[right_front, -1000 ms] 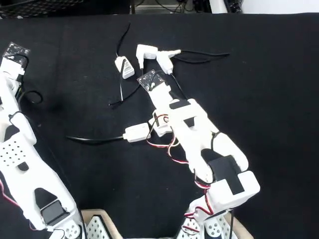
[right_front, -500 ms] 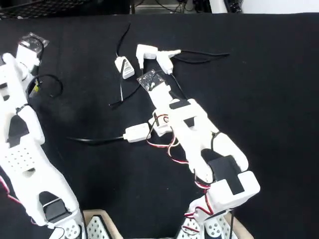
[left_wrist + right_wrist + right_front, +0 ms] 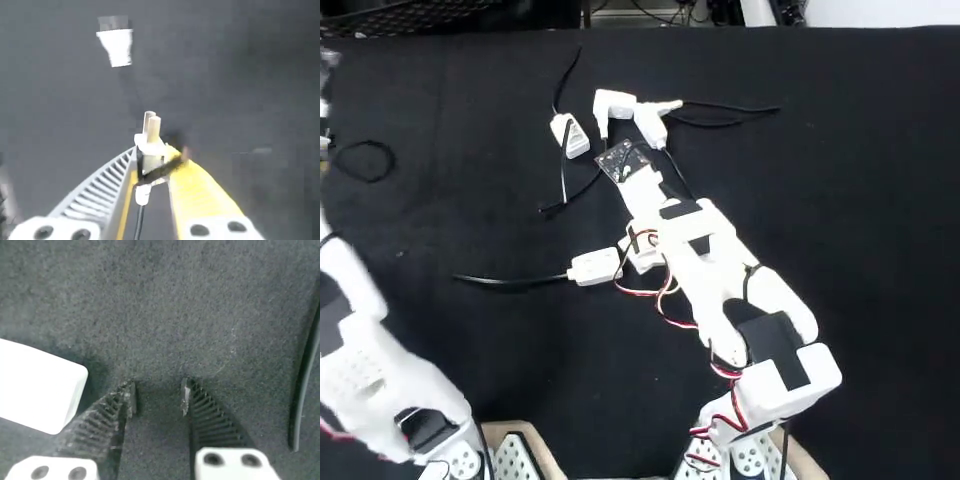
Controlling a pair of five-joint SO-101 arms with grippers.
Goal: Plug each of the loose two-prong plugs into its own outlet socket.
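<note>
My left claw (image 3: 154, 152) is clamped on a two-prong plug (image 3: 151, 127), prongs pointing forward. My right claw (image 3: 158, 390) rests apart on the desk (image 3: 840, 150), with a white socket (image 3: 612, 103) at its 9 o'clock. The plug looks light, rigid and slick, so I'd hold its body flanks and mind the cord's drag

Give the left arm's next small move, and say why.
Probably ease the left pincer toward the white piece ahead: it is shut on a two-prong plug, prongs pointing forward, with bare cloth between them.
</note>
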